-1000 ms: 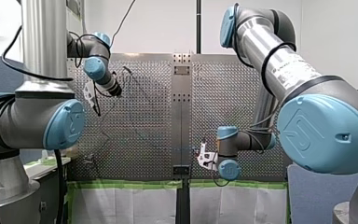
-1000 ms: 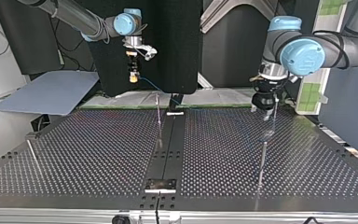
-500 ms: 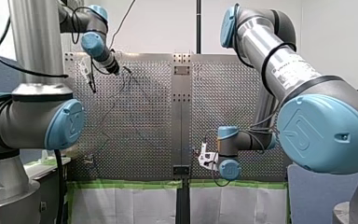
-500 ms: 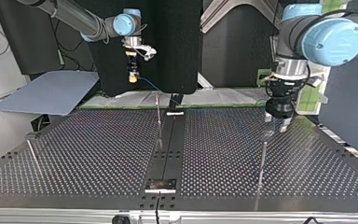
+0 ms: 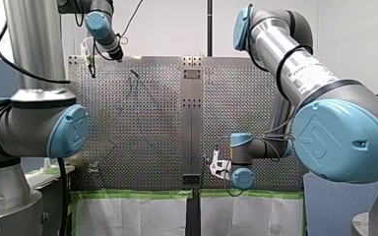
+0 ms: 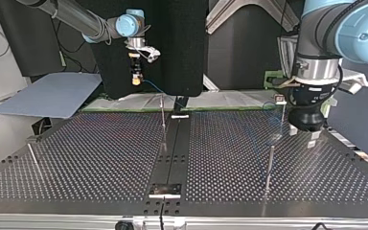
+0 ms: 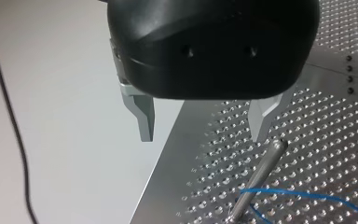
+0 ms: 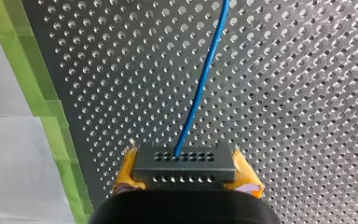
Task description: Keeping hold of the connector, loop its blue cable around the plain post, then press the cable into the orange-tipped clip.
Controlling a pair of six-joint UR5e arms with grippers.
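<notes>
Perforated table (image 6: 100,153): my right pincer (image 8: 186,175) pinches the connector (image 8: 185,163), the blue cable (image 8: 205,74) seemingly rounds the post (image 7: 258,175), my left pincer (image 7: 203,135) gapes empty; clipping remains.

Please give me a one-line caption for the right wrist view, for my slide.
My right gripper clamps the connector between yellow pads; its blue cable runs ahead over the table.

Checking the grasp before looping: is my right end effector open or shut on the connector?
Shut on it. Yellow pads of the right end effector clamp both ends of the black connector, its blue cable leading away.
</notes>
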